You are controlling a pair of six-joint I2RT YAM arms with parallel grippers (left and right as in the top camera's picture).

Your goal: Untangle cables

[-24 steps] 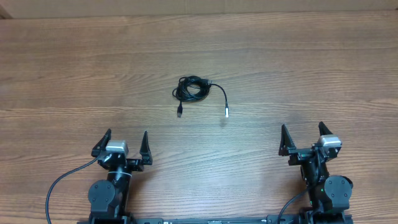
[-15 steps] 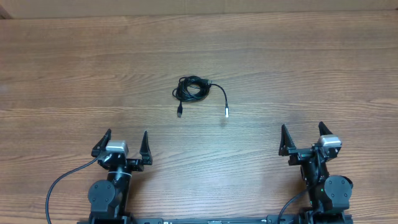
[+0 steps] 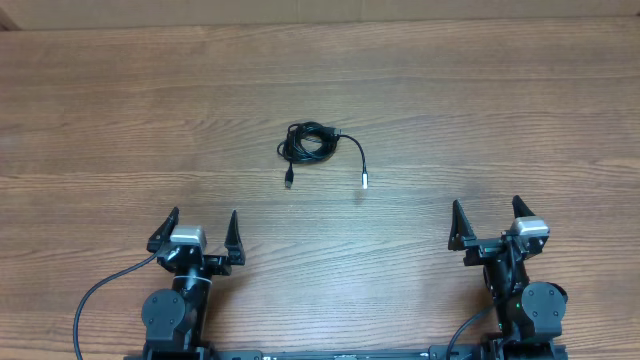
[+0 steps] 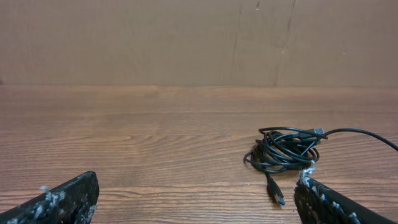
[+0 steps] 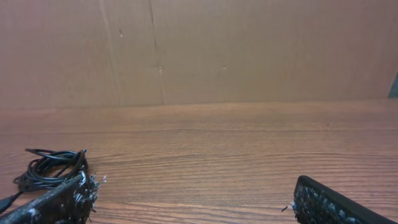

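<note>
The cables (image 3: 308, 145) lie as a small black bundle on the wooden table (image 3: 500, 120), near the middle. One plug end points toward the front left; a loose strand curves right to a silver-tipped plug (image 3: 364, 181). The bundle also shows in the left wrist view (image 4: 285, 151) and at the left edge of the right wrist view (image 5: 51, 168). My left gripper (image 3: 197, 233) is open and empty at the front left, well short of the bundle. My right gripper (image 3: 486, 226) is open and empty at the front right.
A brown cardboard wall (image 4: 186, 37) stands along the table's far edge. Thicker black wires (image 3: 100, 295) run by the arm bases at the front edge.
</note>
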